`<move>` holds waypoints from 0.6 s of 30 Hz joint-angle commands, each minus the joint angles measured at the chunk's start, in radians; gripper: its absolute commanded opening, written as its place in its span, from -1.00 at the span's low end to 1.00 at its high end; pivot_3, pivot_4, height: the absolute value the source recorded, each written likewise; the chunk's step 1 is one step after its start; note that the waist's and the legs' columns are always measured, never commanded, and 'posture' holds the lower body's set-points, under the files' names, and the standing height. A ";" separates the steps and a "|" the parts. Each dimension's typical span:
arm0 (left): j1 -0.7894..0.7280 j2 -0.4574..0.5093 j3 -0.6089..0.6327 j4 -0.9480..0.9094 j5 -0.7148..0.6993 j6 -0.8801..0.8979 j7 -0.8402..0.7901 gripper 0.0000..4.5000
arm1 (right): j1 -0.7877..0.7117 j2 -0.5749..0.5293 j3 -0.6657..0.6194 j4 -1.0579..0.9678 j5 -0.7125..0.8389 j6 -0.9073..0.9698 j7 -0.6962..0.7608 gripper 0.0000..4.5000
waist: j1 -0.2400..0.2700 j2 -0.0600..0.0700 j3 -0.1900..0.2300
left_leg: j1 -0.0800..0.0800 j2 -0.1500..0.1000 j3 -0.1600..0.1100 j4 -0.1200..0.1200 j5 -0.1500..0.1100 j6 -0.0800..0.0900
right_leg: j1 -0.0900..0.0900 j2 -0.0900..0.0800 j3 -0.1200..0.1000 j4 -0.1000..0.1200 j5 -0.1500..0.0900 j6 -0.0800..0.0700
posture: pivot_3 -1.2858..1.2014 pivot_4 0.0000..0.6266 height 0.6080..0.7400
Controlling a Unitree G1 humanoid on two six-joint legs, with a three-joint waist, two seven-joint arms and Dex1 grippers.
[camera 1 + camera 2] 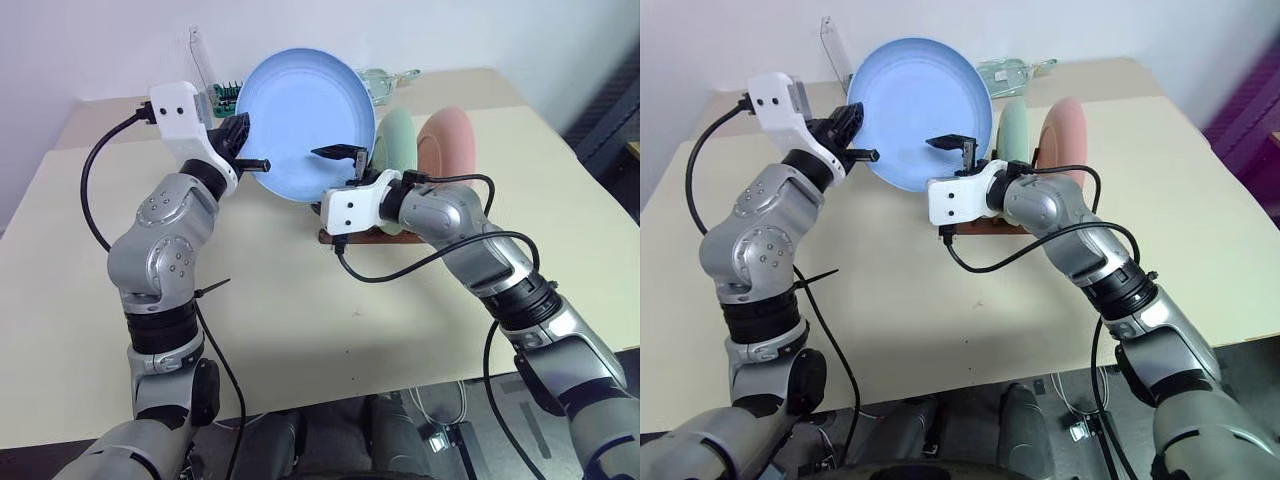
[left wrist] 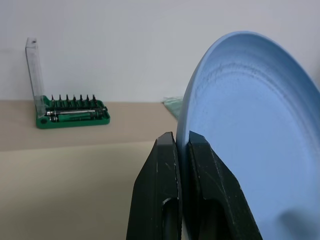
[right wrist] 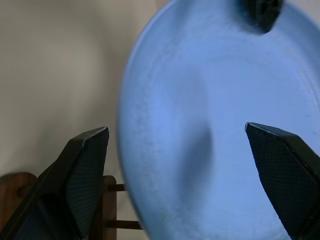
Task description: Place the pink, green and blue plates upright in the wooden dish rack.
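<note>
Three round, shallow, matte plates on view, one of each colour. The blue plate (image 1: 300, 120) is held up on edge above the desk (image 1: 300, 320), its concave face toward the robot. The green plate (image 1: 397, 140) and the pink plate (image 1: 447, 140) stand upright side by side in the wooden dish rack (image 1: 352, 236), a dark reddish-brown frame with pegs. Two arms, both raised over the desk. The left gripper (image 2: 181, 150) reaches forward, roughly level, jaws pinched tight on the blue plate's left rim. The right gripper (image 3: 177, 135) points forward and leftward at the plate's lower face, jaws spread wide, gripping nothing. One green screwdriver-bit case (image 2: 72, 111), clear lid raised, sits at the desk's far edge.
</note>
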 commanded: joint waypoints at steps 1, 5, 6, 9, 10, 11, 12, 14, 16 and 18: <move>-0.027 0.005 0.030 -0.051 -0.042 0.009 0.009 -1.00 | -0.024 0.016 -0.017 0.015 -0.049 -0.051 -0.029 0.39 | -0.001 0.000 0.000 | 0.000 0.000 0.000 0.000 0.000 0.000 | 0.000 0.000 0.000 0.000 0.000 0.000 | 0.03 -0.52 1.00; -0.025 0.015 0.027 -0.051 -0.054 0.016 0.010 -1.00 | -0.023 0.024 -0.029 0.027 -0.078 -0.083 -0.036 -0.50 | -0.002 0.000 0.000 | 0.000 0.000 0.000 0.000 0.000 0.000 | 0.000 0.000 0.000 0.000 0.000 0.000 | 0.03 -0.52 1.00; -0.021 0.015 0.027 -0.048 -0.056 0.014 0.009 -1.00 | -0.023 0.025 -0.030 0.027 -0.087 -0.092 -0.039 -0.75 | -0.002 0.000 0.000 | 0.000 0.000 0.000 0.000 0.000 0.000 | 0.000 0.000 0.000 0.000 0.000 0.000 | 0.03 -0.52 1.00; -0.019 -0.007 0.051 -0.036 -0.081 0.012 0.022 -1.00 | -0.021 0.026 -0.039 0.027 -0.111 -0.117 -0.056 -0.99 | -0.002 0.000 0.000 | 0.000 0.000 0.000 0.000 0.000 0.000 | 0.000 0.000 0.000 0.000 0.000 0.000 | 0.03 -0.52 1.00; -0.022 -0.022 0.070 -0.032 -0.098 0.009 0.033 -1.00 | -0.020 0.026 -0.042 0.025 -0.118 -0.124 -0.060 -0.99 | -0.001 0.000 0.000 | 0.000 0.000 0.000 0.000 0.000 0.000 | 0.000 0.000 0.000 0.000 0.000 0.000 | 0.03 -0.52 1.00; -0.048 -0.054 0.130 -0.016 -0.135 -0.012 0.074 -0.70 | -0.019 0.026 -0.043 0.023 -0.123 -0.135 -0.064 -1.00 | 0.000 0.000 0.000 | 0.000 0.000 0.000 0.000 0.000 0.000 | 0.000 0.000 0.000 0.000 0.000 0.000 | 0.03 -0.52 1.00; -0.087 -0.081 0.206 0.009 -0.166 -0.069 0.129 -0.61 | -0.017 0.026 -0.046 0.021 -0.125 -0.143 -0.065 -1.00 | 0.001 0.000 0.000 | 0.000 0.000 0.000 0.000 0.000 0.000 | 0.000 0.000 0.000 0.000 0.000 0.000 | 0.03 -0.52 1.00; -0.158 -0.102 0.344 0.074 -0.189 -0.191 0.246 -0.19 | -0.015 0.025 -0.049 0.019 -0.128 -0.161 -0.067 -1.00 | 0.002 -0.002 0.001 | 0.000 0.000 -0.001 0.001 0.000 0.000 | 0.000 0.000 0.000 0.000 0.000 0.000 | 0.03 -0.52 1.00; -0.168 -0.046 0.392 0.143 -0.123 -0.290 0.289 0.03 | -0.010 0.036 -0.070 0.016 -0.104 -0.163 -0.072 -1.00 | -0.005 -0.001 0.001 | 0.000 0.001 0.000 0.001 0.000 -0.001 | 0.000 0.001 0.000 -0.001 0.000 -0.001 | 0.03 -0.52 1.00; -0.135 0.045 0.385 0.217 -0.033 -0.358 0.283 0.03 | -0.005 0.059 -0.112 0.000 -0.052 -0.145 -0.078 -1.00 | -0.010 0.000 0.000 | 0.003 0.001 0.001 -0.003 0.000 -0.001 | -0.001 0.001 0.000 0.000 0.000 -0.001 | 0.03 -0.52 1.00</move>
